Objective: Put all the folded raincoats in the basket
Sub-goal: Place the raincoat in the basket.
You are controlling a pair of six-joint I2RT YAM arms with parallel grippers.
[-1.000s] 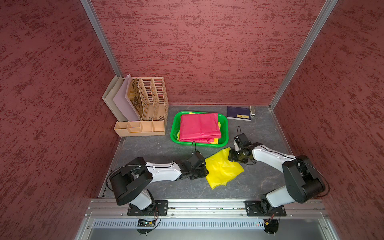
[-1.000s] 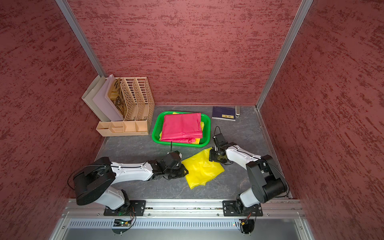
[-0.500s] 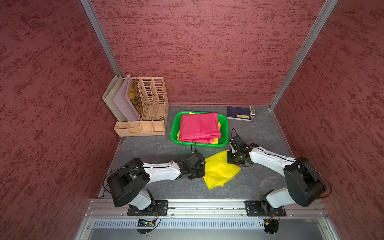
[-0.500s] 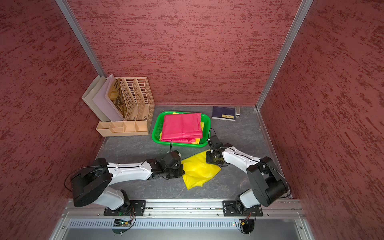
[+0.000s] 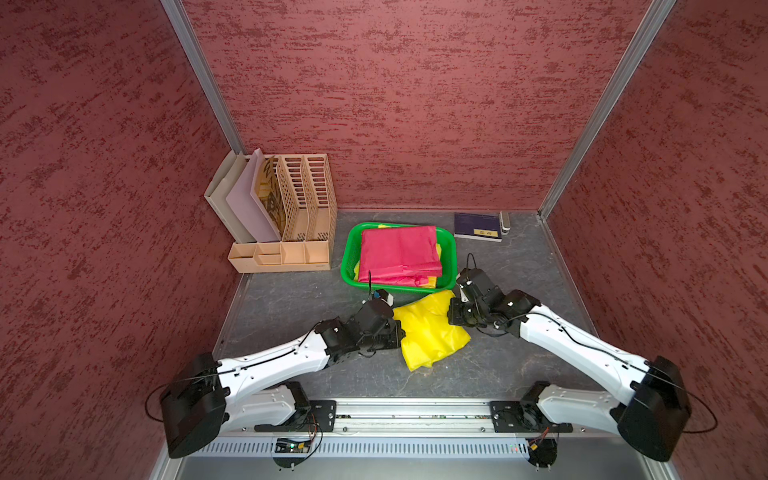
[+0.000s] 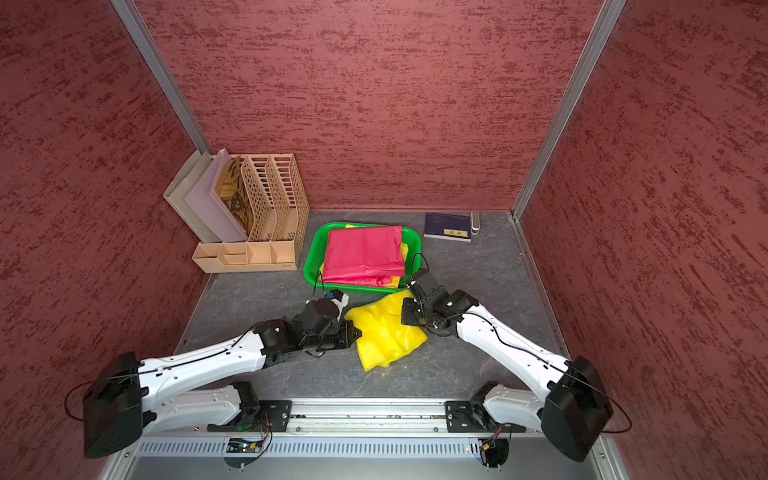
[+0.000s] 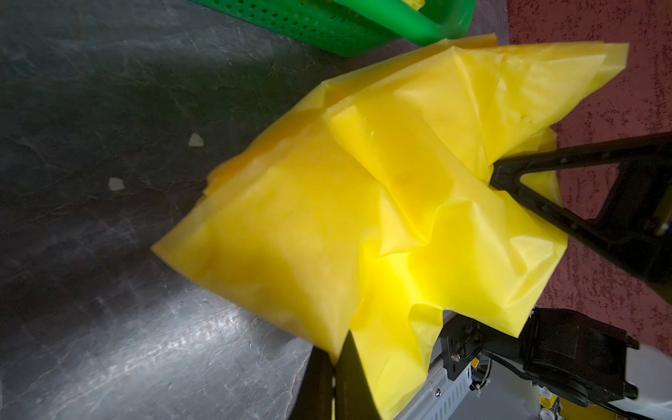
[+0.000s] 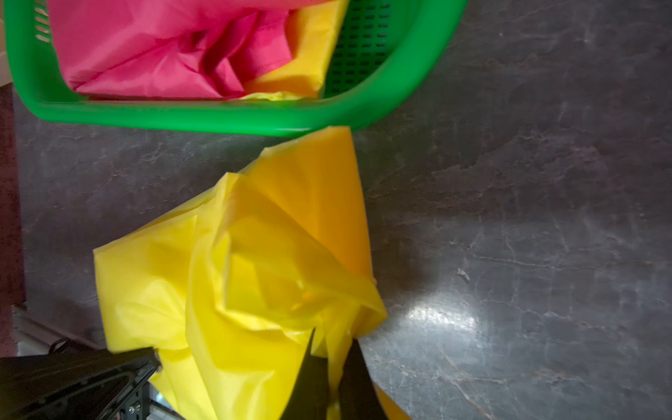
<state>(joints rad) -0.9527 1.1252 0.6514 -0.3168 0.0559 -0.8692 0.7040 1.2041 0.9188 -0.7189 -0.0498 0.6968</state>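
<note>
Yellow raincoat [image 5: 428, 330]: folded thin plastic film, held up off the surface [image 5: 291, 307] by both grippers just in front of the green basket [image 5: 346, 266]. Far corner reaches the basket's near rim, rest lies outside. Not in yet. Basket already holds a folded pink raincoat [image 5: 399, 255] w/ some yellow film showing under it, so this one would go on top.

Left gripper [image 7: 334, 358]: jaws pinched narrow on the coat's edge on its own side; film seen betw. the fingers in left wrist view. Right gripper [image 8: 329, 349]: same, jaws nearly together, clamped on a bunched fold at the opposite side. Coat humps up betw. the two grips.

Handling (judgement): v. light, limp, slick. No stiffness, so folds will prob. sag & slide open if held at one pt only. Two-sided edge grip looks right; both grips should travel level. Risks: thin film slips out of a pinch, or the loose corner nearest the robot drags & catches the rim. Lift must clear the rim, then lower over the pink coat.
</note>
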